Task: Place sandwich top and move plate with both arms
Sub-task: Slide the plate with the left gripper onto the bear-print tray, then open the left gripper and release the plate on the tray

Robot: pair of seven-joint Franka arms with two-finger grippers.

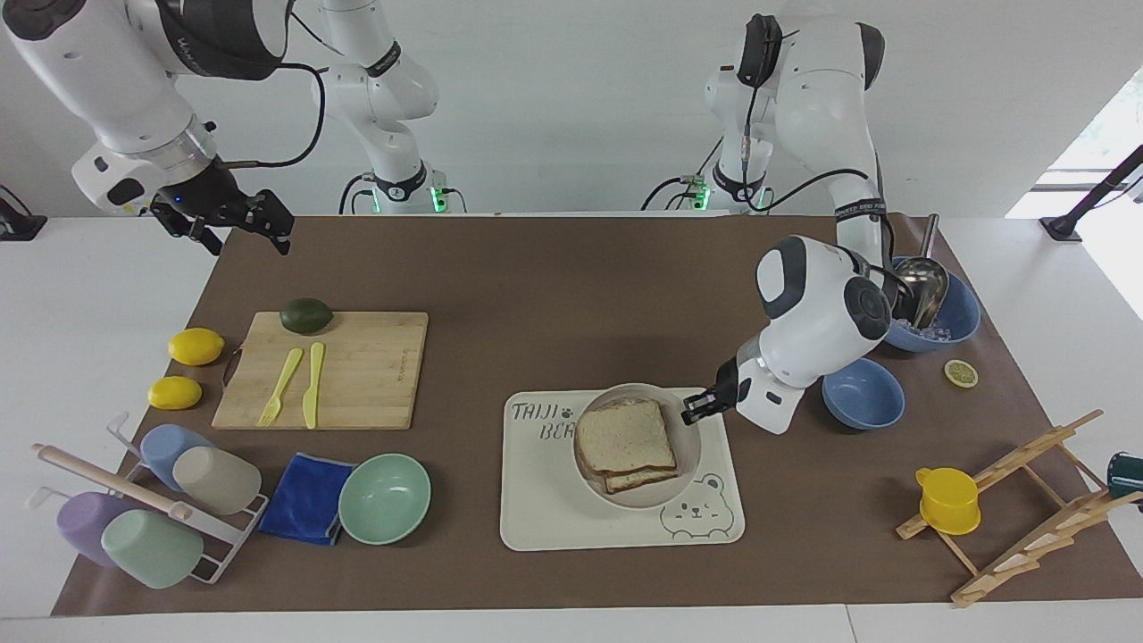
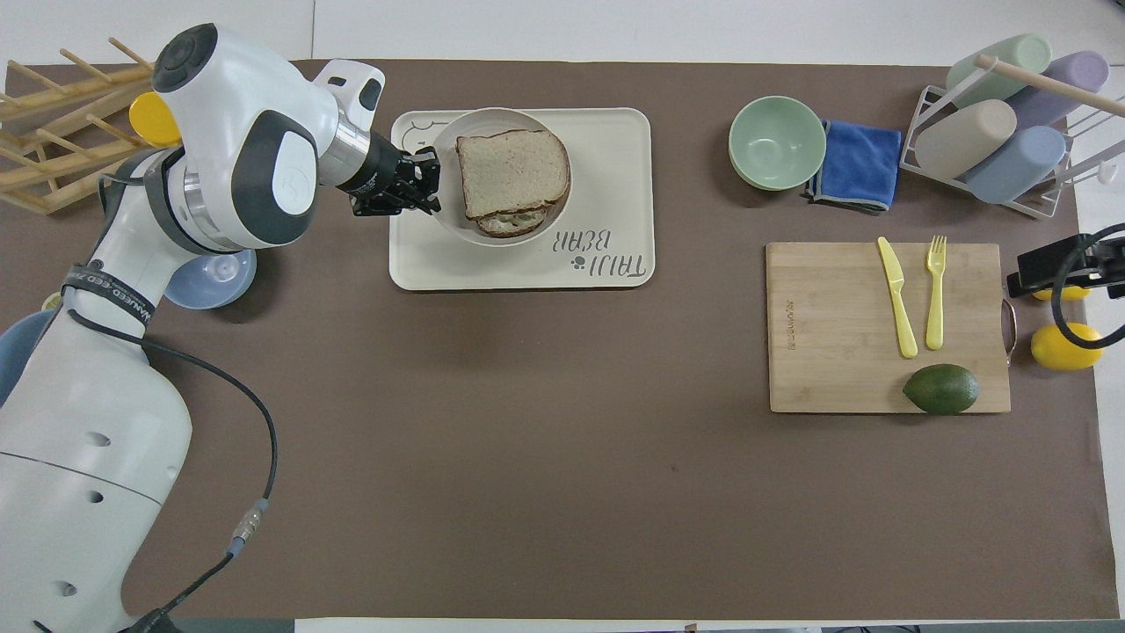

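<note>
The sandwich top (image 1: 623, 438), a speckled bread slice, lies on the stacked sandwich on the round beige plate (image 1: 689, 451). My left gripper (image 1: 695, 410) is shut on the plate's rim at the side toward the left arm's end. It holds the plate over the cream bear-print tray (image 1: 554, 518); I cannot tell whether the plate touches it. In the overhead view the plate (image 2: 446, 204), the bread (image 2: 511, 171) and the left gripper (image 2: 429, 181) cover the tray's (image 2: 615, 176) bear corner. My right gripper (image 1: 246, 234) waits open above the table toward the right arm's end, by the lemons.
A cutting board (image 1: 357, 366) with an avocado (image 1: 306, 315), yellow fork and knife lies toward the right arm's end, by two lemons (image 1: 196, 346). A mint bowl (image 1: 385, 498), a blue cloth and a cup rack sit farther out. Two blue bowls (image 1: 863, 393) and a wooden rack stand toward the left arm's end.
</note>
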